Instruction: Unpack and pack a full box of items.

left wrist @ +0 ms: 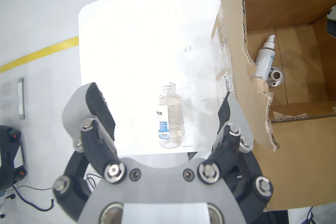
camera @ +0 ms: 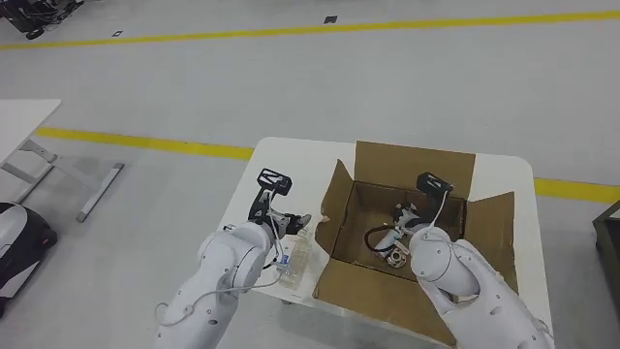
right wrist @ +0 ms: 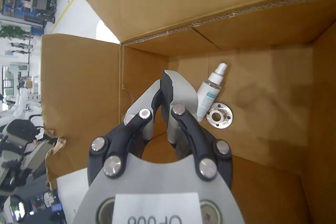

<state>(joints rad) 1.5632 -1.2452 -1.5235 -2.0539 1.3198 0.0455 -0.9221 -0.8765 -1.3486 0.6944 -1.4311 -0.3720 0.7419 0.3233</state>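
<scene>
While left fingers (left wrist: 101, 112) hang apart above the bottle (left wrist: 170, 117), right fingers (right wrist: 181, 88) sit together inside the box (right wrist: 249, 22)

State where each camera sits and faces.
Top view: above the arms, looking down at table and open box; both arms show.
Left wrist view: on that wrist, faces clear bottle on table; open left gripper shows.
Right wrist view: on that wrist, looks into the box; shut right gripper shows.
Both wrist views share spray bottle and flange.
</scene>
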